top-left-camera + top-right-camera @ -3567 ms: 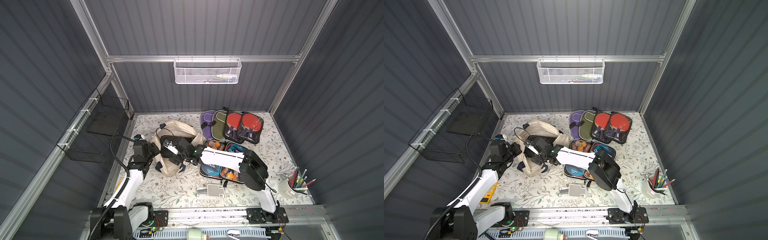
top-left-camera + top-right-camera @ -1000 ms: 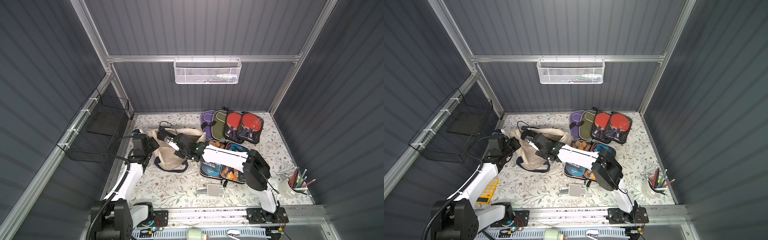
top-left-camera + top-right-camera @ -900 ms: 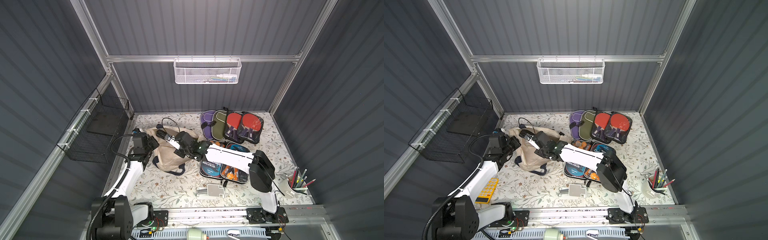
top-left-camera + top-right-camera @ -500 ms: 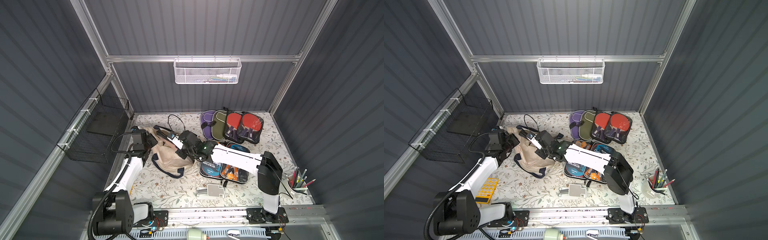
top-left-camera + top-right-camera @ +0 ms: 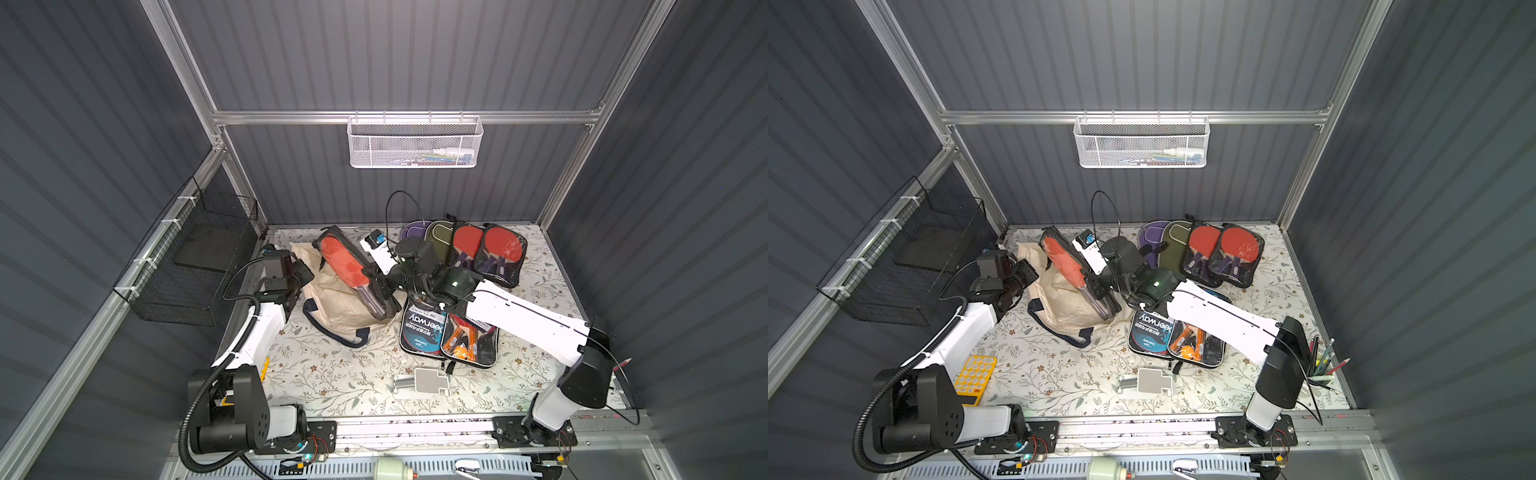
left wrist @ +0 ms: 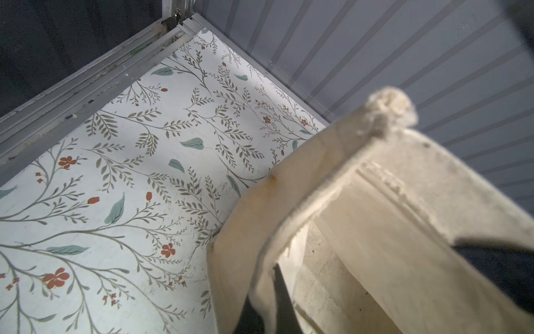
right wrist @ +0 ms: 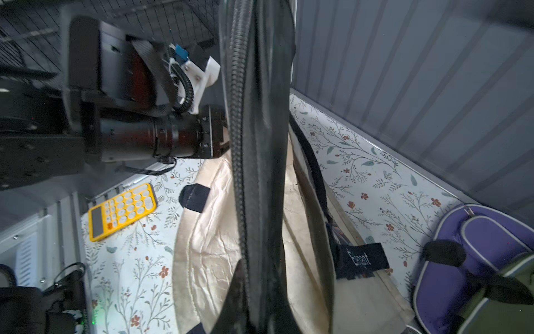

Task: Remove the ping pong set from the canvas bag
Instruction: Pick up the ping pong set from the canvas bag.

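Note:
The ping pong set [image 5: 351, 270] [image 5: 1069, 266], a black zip case showing a red bat, hangs tilted over the mouth of the canvas bag [image 5: 336, 305] [image 5: 1059, 309]. My right gripper [image 5: 376, 284] [image 5: 1096, 289] is shut on the case's right long edge. In the right wrist view the case's zip edge [image 7: 254, 144] runs between the jaws of my right gripper [image 7: 254, 312], with the cream bag [image 7: 208, 245] below. My left gripper [image 5: 300, 272] [image 5: 1026, 270] [image 6: 265, 313] is shut on the bag's cream edge [image 6: 375, 202] at the far left.
Other bat cases lie at the back right [image 5: 486, 253] and in the middle [image 5: 449, 336]. A yellow calculator [image 5: 973, 378] sits by the left arm, a pencil cup [image 5: 1320, 370] at the front right, a grey stand [image 5: 424, 380] in front. A black wire basket [image 5: 199, 266] hangs on the left wall.
My right gripper has risen and drawn back with the case, which now shows its red bat above the bag. My left gripper has pulled the bag's edge toward the back left.

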